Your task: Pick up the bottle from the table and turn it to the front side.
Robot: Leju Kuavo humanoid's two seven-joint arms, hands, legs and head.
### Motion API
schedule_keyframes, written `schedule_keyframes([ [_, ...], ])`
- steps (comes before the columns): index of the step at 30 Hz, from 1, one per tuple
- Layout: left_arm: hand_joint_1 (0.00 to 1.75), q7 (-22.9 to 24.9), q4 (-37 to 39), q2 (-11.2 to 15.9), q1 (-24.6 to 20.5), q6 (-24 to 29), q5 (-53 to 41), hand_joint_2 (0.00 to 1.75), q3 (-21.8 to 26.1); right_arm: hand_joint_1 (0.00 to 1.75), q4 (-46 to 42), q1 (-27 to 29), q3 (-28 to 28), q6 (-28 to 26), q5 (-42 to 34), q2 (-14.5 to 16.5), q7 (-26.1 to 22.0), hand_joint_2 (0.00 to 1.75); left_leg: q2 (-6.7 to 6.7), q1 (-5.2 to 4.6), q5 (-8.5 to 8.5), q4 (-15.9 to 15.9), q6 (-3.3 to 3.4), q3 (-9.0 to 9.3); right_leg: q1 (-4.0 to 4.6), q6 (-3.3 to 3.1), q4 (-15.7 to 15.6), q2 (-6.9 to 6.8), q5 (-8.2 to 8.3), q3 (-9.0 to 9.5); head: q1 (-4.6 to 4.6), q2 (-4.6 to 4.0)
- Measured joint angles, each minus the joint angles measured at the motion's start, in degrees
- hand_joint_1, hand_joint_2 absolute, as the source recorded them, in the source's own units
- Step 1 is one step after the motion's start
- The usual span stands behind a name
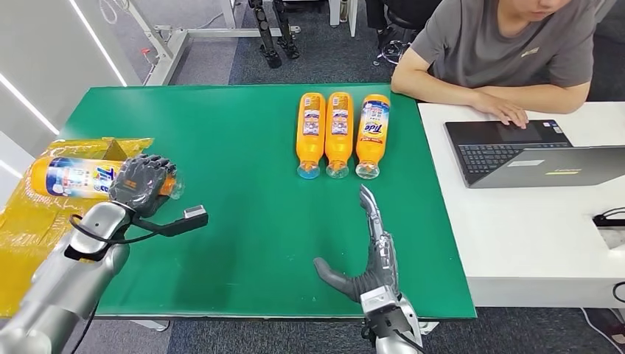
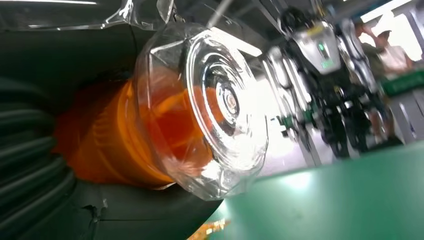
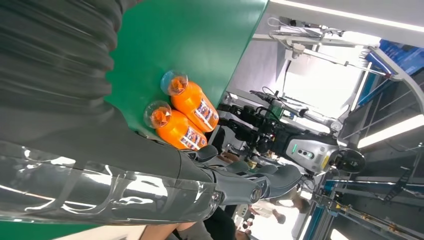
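The left robot hand (image 1: 142, 184) is wrapped around the orange plastic bottle with a clear cap (image 1: 88, 178) at the green tabletop (image 1: 236, 199) edge, apparently to turn it, while the right robot hand (image 1: 368, 254) rests open, fingers apart.

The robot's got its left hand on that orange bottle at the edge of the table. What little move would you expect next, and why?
Probably a short turn. The left hand is wrapped around the bottle, which lies on its side over the yellow sheet, its clear cap jutting past the fingers. It is already clear of the table, so it can be turned. The right hand rests open.
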Motion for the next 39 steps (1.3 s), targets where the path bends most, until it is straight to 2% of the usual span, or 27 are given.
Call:
schedule_keyframes([
  [5, 1.75, -1.86, 8.19, -0.14, -5.10, -1.72, 0.55, 1.75, -2.81, 0.00, 0.00, -0.02, -0.07, -0.04, -0.09, 0.00, -0.19, 1.75, 0.03, 0.00, 0.01, 0.00, -0.01, 0.01, 0.00, -0.03, 0.01, 0.02, 0.02, 0.00, 0.00, 0.00],
  [10, 1.75, -3.87, 15.65, -0.49, -9.53, -7.66, 1.30, 1.75, -5.61, 0.00, -0.71, 0.00, -0.10, -1.06, 0.01, 0.00, -0.66, 1.75, 0.01, 0.00, 0.01, 0.01, -0.02, 0.00, 0.00, -0.03, 0.01, 0.02, 0.02, -0.01, 0.00, 0.00],
  [16, 1.75, -1.28, 23.52, -1.66, -13.28, -11.29, 0.92, 1.75, -7.85, 0.00, -1.55, -0.29, -0.09, -1.53, -0.10, 0.09, -0.13, 1.75, 0.02, 0.00, 0.01, 0.00, -0.02, 0.00, 0.00, -0.03, 0.01, 0.02, 0.02, 0.00, 0.00, 0.00],
  [25, 1.75, -1.21, 28.36, -1.66, -14.75, -13.95, 3.14, 1.75, -7.94, 0.00, -1.57, -0.69, -0.08, -2.04, -0.26, 0.16, -0.09, 1.75, -0.07, 0.00, 0.03, 0.00, -0.04, 0.00, 0.00, -0.03, 0.03, -0.05, 0.02, 0.04, 0.01, 0.00],
  [35, 1.75, -1.36, 29.92, 0.01, -14.17, -16.24, 4.82, 1.75, -7.92, 0.00, -1.57, -1.01, -0.01, -1.92, -0.34, 0.22, -0.04, 1.75, -0.10, 0.00, 0.03, -0.01, -0.04, -0.03, 0.00, -0.03, 0.04, -0.06, 0.02, 0.03, 0.01, 0.00],
  [37, 1.75, -2.27, 30.03, 0.18, -14.14, -17.41, 5.54, 1.75, -7.85, 0.00, -1.57, -1.05, 0.02, -1.85, -0.31, 0.23, 0.07, 1.75, -0.08, 0.00, 0.03, -0.01, -0.04, -0.04, 0.00, -0.03, 0.04, -0.06, 0.02, 0.03, 0.01, 0.00],
  [39, 1.75, -5.34, 30.09, 0.34, -13.95, -19.59, 7.50, 1.75, -7.52, 0.00, -1.57, -1.10, 0.03, -1.61, -0.18, 0.24, 0.38, 1.75, -0.08, 0.00, 0.03, -0.01, -0.04, -0.04, 0.00, -0.02, 0.03, -0.06, 0.02, 0.03, -0.01, 0.00],
])
